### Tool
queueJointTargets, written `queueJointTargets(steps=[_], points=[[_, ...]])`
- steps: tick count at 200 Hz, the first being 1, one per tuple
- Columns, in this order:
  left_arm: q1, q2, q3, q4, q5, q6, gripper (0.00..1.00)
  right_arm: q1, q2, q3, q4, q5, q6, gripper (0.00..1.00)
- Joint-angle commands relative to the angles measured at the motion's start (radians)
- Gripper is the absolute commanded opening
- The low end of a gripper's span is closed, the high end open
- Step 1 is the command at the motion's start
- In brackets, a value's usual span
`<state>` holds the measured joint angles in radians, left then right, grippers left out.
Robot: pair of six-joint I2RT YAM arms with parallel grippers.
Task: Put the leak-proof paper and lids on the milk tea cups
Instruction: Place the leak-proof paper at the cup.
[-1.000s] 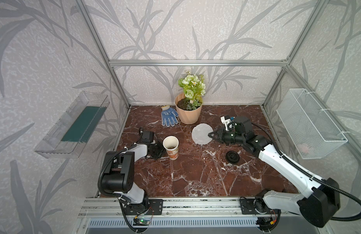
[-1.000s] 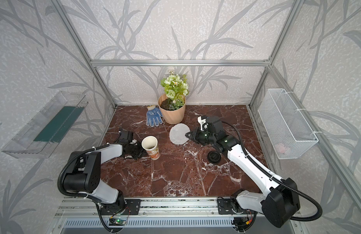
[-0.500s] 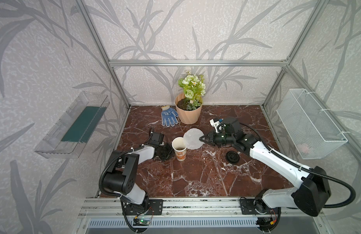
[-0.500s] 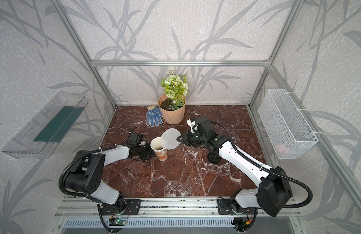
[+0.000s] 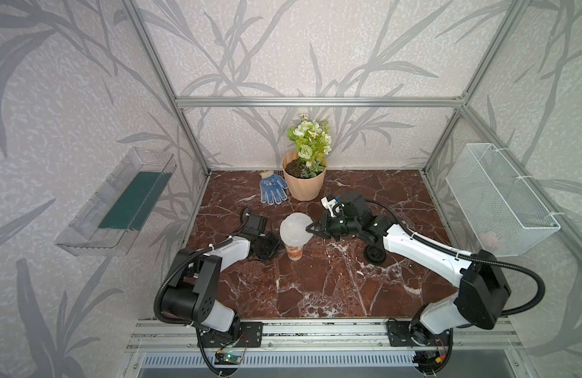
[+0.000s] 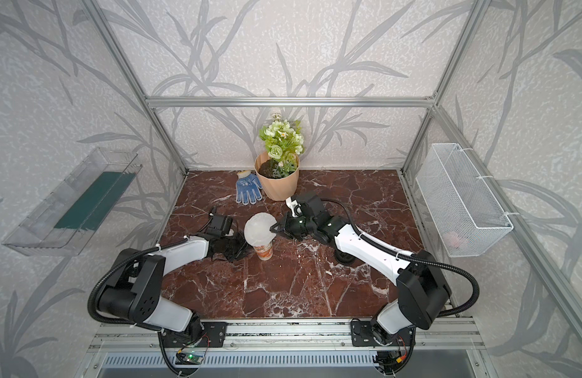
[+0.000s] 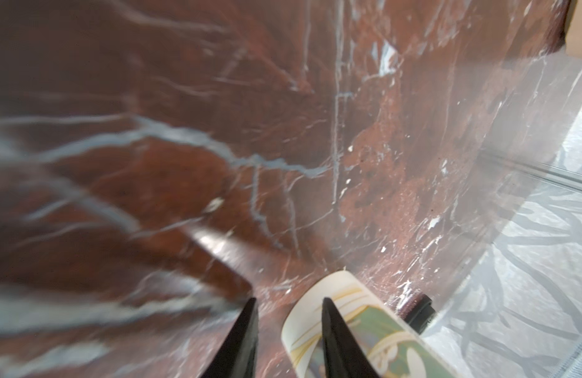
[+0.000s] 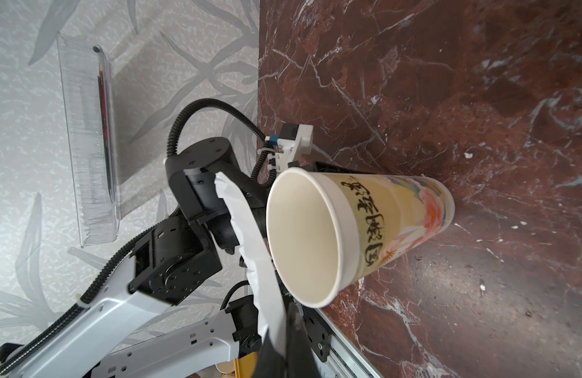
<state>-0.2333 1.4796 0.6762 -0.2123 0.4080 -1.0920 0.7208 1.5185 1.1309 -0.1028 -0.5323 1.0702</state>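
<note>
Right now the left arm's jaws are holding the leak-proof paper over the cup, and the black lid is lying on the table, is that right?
Wrong arm. The right arm's jaws hold the leak-proof paper over the cup, as both top views show; the black lid does lie on the table.

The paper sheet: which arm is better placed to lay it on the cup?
Right. The right gripper pinches the paper sheet by its edge, just above the open mouth of the cup. The left gripper sits low beside the cup, away from the sheet.
</note>
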Motion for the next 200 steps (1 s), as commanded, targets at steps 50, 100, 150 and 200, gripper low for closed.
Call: queueJointTargets(steps=[50, 100, 150, 200], points=[[0.042, -0.280, 0.052, -0.264, -0.230, 0.034, 0.39, 0.002, 0.068, 0.072, -0.035, -0.009, 0.010, 0.00], [0.043, -0.379, 0.107, -0.340, -0.209, 0.043, 0.40, 0.002, 0.089, 0.104, -0.090, -0.018, -0.020, 0.05], [0.040, -0.396, 0.159, -0.309, -0.177, -0.009, 0.40, -0.001, 0.092, 0.124, -0.158, -0.015, -0.067, 0.16], [0.040, -0.402, 0.177, -0.320, -0.166, 0.001, 0.40, -0.001, 0.070, 0.146, -0.245, 0.022, -0.121, 0.27]])
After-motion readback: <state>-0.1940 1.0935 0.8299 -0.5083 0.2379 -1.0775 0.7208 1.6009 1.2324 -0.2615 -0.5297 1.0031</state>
